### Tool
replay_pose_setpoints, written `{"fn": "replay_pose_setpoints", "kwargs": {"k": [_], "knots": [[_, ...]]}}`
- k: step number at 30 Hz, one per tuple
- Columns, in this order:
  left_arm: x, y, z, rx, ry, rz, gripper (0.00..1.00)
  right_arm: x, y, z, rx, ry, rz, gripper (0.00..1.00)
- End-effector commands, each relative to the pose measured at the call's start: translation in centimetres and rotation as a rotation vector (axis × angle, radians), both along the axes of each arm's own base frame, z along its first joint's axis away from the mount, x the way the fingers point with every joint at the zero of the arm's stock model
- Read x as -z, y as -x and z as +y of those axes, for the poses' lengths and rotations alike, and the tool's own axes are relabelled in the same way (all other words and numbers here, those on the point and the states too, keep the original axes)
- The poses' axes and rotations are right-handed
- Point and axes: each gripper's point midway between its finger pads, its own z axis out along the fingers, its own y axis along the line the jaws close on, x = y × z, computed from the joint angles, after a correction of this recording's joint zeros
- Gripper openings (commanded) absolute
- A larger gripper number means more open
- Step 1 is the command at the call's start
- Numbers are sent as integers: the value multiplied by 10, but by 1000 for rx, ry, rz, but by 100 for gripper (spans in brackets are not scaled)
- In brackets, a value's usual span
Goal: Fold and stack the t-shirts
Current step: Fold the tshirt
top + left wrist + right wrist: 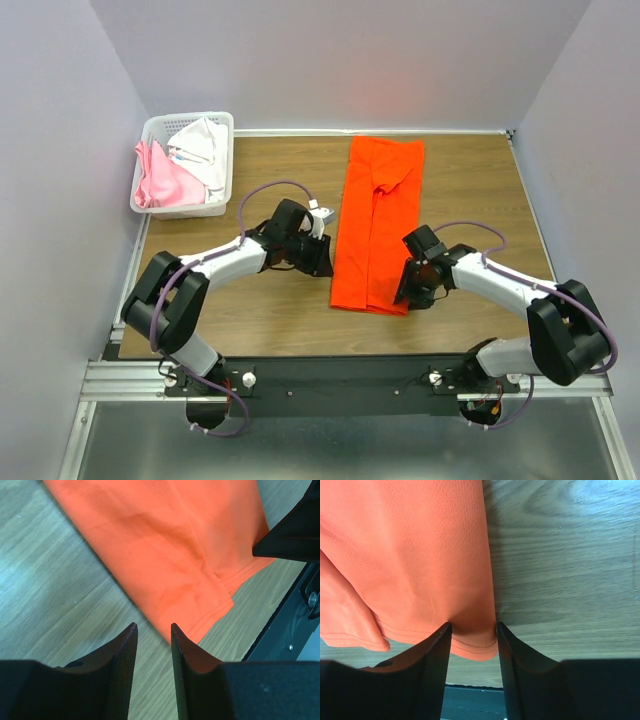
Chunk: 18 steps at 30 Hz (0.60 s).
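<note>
The bright orange cloth t-shirt (375,225) lies on the wooden counter (250,310), folded lengthwise only. The left pincer (152,627) and right pincer (472,626) stand parted at its near corners. The pale pink t-shirt (155,182) and white t-shirt (203,143) wait unfolded in the white plastic lattice basket (150,128).

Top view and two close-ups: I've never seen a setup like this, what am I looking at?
Two robot arms, the left arm and the right arm, are bolted at the near edge of a table. The top view looks down from above. Each close-up comes from a camera on one wrist; the black prongs at the bottom are the left fingers and the right fingers. An orange shirt, folded into a strip, lies on the table. A basket at the far left holds a pink shirt and a white shirt. Both pairs are open at the orange shirt's near corners, holding nothing.
</note>
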Motion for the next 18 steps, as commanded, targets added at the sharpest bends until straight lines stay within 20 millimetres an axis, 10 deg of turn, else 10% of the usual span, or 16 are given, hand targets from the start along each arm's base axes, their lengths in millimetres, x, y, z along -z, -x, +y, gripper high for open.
{"fn": "replay_pose_setpoints", "kwargs": {"k": [1, 18], "knots": [[7, 9, -9, 26, 18, 37, 41, 5, 8, -6, 16, 30, 17, 46], [35, 47, -7, 81, -8, 161, 46, 10, 16, -6, 40, 18, 34, 31]]}}
